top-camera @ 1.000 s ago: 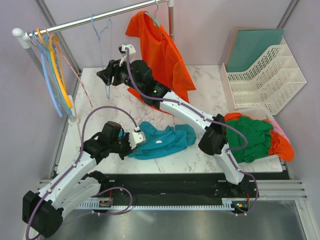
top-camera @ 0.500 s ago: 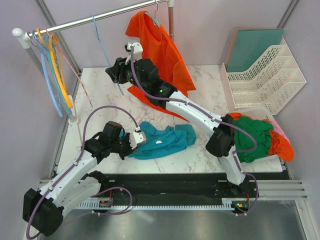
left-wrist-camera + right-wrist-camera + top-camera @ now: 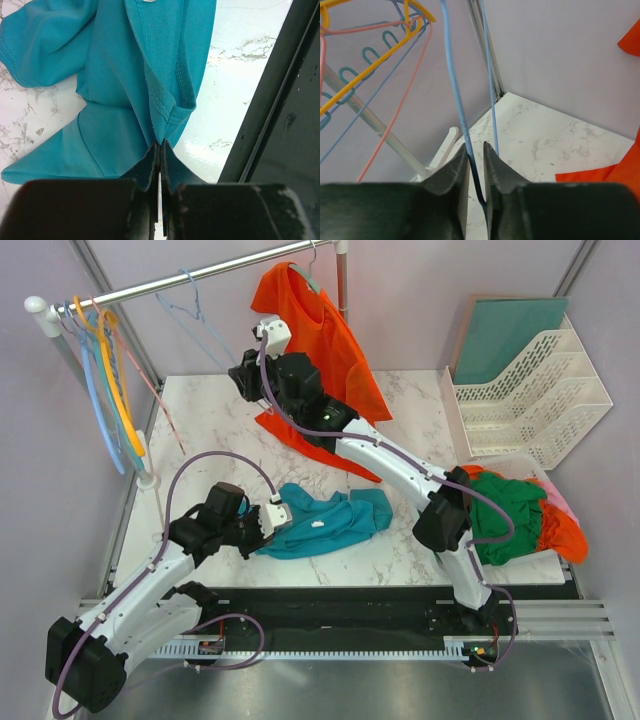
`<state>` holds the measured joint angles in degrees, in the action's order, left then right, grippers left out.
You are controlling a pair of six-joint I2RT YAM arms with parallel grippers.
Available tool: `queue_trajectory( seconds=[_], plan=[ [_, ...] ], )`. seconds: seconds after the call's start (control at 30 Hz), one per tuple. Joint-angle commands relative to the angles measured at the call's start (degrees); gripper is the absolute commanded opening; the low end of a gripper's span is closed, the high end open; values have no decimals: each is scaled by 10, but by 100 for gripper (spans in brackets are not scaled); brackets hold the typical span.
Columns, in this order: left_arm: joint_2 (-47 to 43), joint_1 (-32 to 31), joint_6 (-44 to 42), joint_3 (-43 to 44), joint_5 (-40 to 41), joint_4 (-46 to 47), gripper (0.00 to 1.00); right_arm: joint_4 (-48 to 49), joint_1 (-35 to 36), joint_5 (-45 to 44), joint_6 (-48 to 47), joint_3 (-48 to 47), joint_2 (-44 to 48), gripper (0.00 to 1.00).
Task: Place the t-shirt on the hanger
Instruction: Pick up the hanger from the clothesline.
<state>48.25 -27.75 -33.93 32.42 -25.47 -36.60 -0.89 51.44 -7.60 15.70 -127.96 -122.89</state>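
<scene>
**Desk:** Where are you in the job?

**Operator:** I'll start close in. My left gripper is clamped shut on a stitched fold of the t-shirt. The rest of the cloth lies bunched on the worktop, near the front edge. None of it is on a hanger yet.

**Desk:** And the other arm?

**Operator:** My right gripper is reaching out to the back left. Its jaws are narrow, with the thin wire of the hanger caught between them. From above, the hanger's hook is over the rail and its body leans towards my gripper, not hanging straight down. So I judge that I'm holding it, not just beside it.

**Desk:** So which step is this?

**Operator:** I'm fetching the hanger, I'd say. The shirt is secured at one end and the hanger is in my grip but not off the rail.

**Desk:** What does the next move need?

**Operator:** I need to lift the hook over the rail without it snagging. The orange t-shirt hangs just to the right, and the other hangers are bunched at the far left end. Then I bring the hanger forward to the shirt. The wire is thin and could turn in the jaws, so I want a slow pull. The cloth is soft and crumpled, and I can't pick out the neck opening from here. I expect I'll have to find it before I can thread a hanger arm through.
</scene>
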Motion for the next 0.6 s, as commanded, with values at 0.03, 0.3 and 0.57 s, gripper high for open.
queue_trajectory(
  seconds=[0.03, 0.3, 0.57],
  plan=[
    [-11, -1, -13, -5, -5, 17, 2, 23, -16, 74, -35, -36, -6, 12],
    [-12, -1, -11, -5, -4, 18, 2, 89, -17, 71, -84, -41, 36, 0],
    [-5, 0, -9, 1, -2, 19, 2, 68, -23, 110, -153, 86, 146, 0]
  ],
)
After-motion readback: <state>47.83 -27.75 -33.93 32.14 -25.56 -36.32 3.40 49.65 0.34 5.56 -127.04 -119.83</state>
